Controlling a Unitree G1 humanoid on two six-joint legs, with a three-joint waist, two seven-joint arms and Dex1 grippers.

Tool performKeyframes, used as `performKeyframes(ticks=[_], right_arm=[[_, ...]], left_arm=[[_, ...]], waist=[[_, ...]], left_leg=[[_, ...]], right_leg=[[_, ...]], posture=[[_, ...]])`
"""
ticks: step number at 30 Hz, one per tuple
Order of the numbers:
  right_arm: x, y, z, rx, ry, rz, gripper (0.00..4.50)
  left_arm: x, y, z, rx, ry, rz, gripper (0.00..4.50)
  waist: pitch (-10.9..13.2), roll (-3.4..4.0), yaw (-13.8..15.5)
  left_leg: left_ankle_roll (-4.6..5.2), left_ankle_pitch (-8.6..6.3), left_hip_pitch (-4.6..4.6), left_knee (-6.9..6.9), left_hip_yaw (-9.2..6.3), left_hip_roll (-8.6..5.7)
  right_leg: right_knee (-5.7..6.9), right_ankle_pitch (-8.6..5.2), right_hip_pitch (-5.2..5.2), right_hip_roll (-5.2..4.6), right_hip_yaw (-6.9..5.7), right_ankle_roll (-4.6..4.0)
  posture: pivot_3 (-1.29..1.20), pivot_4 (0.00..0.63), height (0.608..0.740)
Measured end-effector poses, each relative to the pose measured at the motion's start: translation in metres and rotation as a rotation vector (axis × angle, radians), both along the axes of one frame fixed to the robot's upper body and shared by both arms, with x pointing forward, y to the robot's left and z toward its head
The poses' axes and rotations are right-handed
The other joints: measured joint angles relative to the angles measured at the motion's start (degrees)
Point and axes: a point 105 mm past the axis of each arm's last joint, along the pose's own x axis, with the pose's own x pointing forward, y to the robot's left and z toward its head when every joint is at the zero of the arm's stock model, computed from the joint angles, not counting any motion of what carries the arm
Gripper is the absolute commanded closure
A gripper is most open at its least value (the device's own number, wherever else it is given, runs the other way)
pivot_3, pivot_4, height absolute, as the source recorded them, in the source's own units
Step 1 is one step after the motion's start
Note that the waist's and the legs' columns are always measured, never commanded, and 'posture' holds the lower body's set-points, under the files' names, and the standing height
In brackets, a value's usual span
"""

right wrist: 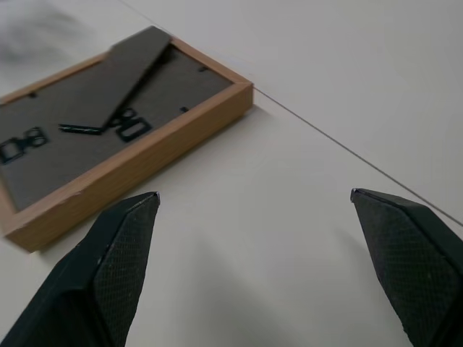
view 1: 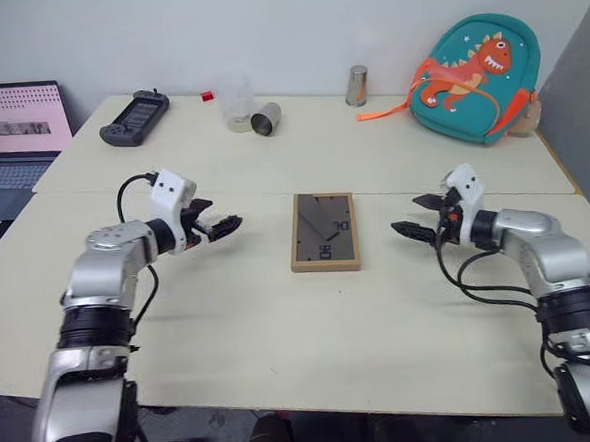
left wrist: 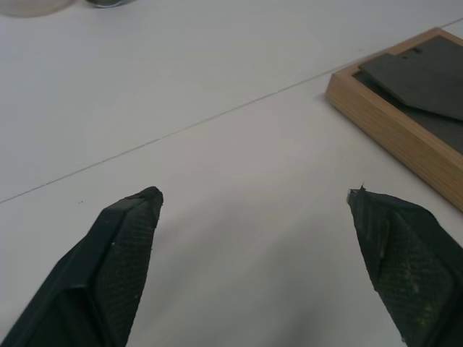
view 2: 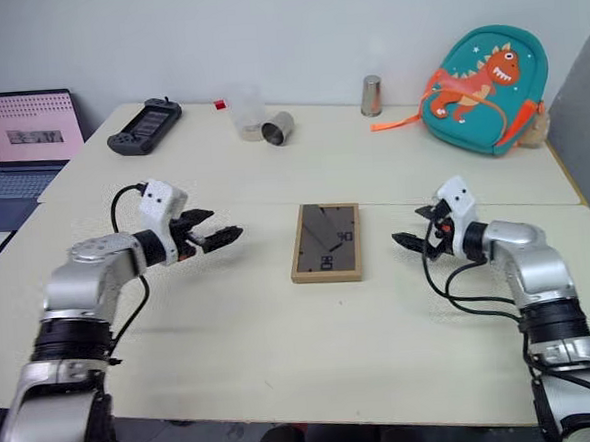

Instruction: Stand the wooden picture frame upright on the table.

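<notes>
Wooden picture frame lies face-down mid-table, just short of the seam. Left gripper and right gripper flank it, jaws apart, empty, likely staged for a two-sided pickup.

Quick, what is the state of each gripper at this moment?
Left gripper: open, holding nothing, to one side of the wooden picture frame.
Right gripper: open, holding nothing, on the frame's other side.

Silver arms, black cables, white wrist blocks, black textured claws.
</notes>
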Motion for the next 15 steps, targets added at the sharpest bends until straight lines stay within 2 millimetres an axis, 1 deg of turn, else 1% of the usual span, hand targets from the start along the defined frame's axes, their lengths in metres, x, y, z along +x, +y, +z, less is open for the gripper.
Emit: performKeyframes(ticks=[3, 4, 8, 10, 13, 15], right_arm=[[0.009, 0.012, -0.01, -0.004, -0.008, -0.03, 1.45], [0.011, 0.019, -0.015, -0.008, -0.008, -0.026, 1.67], [0.019, 0.025, -0.025, -0.028, -0.016, -0.062, 2.66], [0.024, 0.034, -0.028, -0.04, -0.026, -0.073, 3.22], [0.027, 0.048, -0.035, -0.059, -0.026, -0.061, 3.98], [0.029, 0.05, -0.037, -0.06, -0.03, -0.065, 4.46]], left_arm=[[0.011, -0.019, -0.007, -0.01, -0.027, 0.006, 1.55], [0.013, -0.025, -0.011, -0.008, -0.027, 0.004, 1.74], [0.024, -0.036, -0.022, -0.001, -0.033, 0.039, 2.59], [0.029, -0.045, -0.029, -0.003, -0.025, 0.053, 3.11], [0.03, -0.058, -0.041, 0.005, -0.007, 0.027, 3.77], [0.03, -0.062, -0.045, 0.0, 0.003, 0.022, 4.22]], waist=[[0.0, 0.0, 0.21], [0.0, 0.0, 0.22], [0.0, 0.0, 0.24], [0.0, 0.0, 0.17], [0.0, 0.0, 0.11], [0.0, 0.0, 0.11]], left_leg=[[-0.01, 0.0, -0.02, -0.03, 0.01, 0.01], [-0.06, 0.03, -0.03, -0.05, 0.02, 0.01], [-0.18, 0.1, -0.03, -0.07, 0.05, 0.0], [-0.18, 0.1, -0.03, -0.07, 0.08, 0.0], [-0.19, 0.1, -0.02, -0.07, 0.07, 0.0], [-0.2, 0.11, -0.02, -0.06, 0.08, 0.0]], right_leg=[[0.0, 0.01, -0.04, 0.0, -0.01, -0.01], [0.0, 0.01, -0.06, -0.01, -0.01, -0.02], [0.01, 0.02, -0.07, -0.04, -0.02, -0.03], [0.01, 0.02, -0.07, -0.04, -0.01, -0.03], [0.03, 0.02, -0.08, -0.04, -0.02, -0.03], [0.04, 0.02, -0.07, -0.04, -0.02, -0.03]], posture=[[0.0, 0.15, 0.74], [0.0, 0.15, 0.74], [0.0, 0.15, 0.74], [0.0, 0.15, 0.74], [0.0, 0.15, 0.74], [0.0, 0.15, 0.74]])
